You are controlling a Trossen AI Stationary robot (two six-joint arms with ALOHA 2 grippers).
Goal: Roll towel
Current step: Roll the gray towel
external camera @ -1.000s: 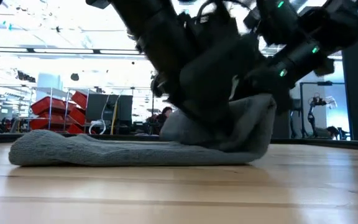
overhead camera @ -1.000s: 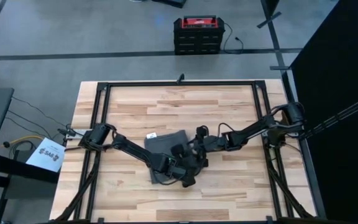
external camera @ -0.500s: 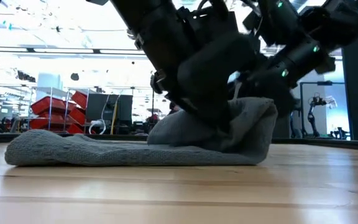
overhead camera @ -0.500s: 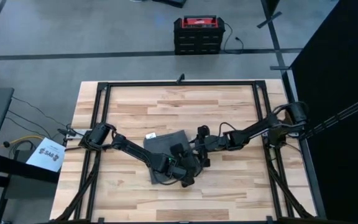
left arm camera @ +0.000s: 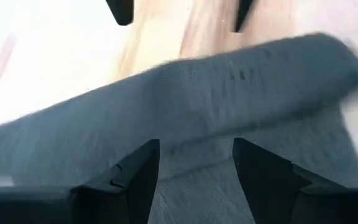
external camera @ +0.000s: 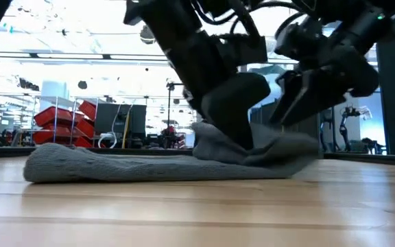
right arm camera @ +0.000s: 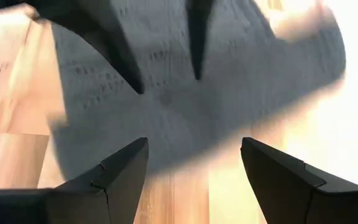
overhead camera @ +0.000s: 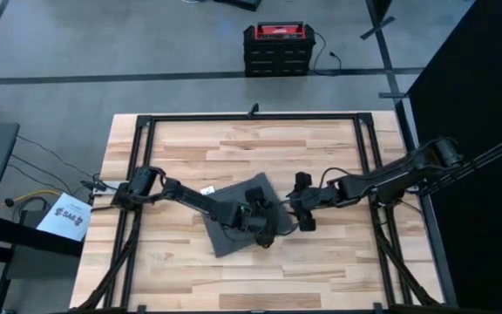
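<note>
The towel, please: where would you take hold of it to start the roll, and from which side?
Probably the raised fold at the towel's right edge, approached from the right by the open right claw. That edge already stands up off the table, while the rest lies flat.

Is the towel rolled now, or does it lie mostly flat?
Mostly flat: the towel lies low on the table, with one fold raised beside the left end effector.

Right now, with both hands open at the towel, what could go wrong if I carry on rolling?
The fold in the towel lies loose and low, held by nothing, so it may flop flat again. The left hand sits over the cloth and could drag it across the table rather than roll it. The right hand is just off the towel's edge and may close on bare wood.
</note>
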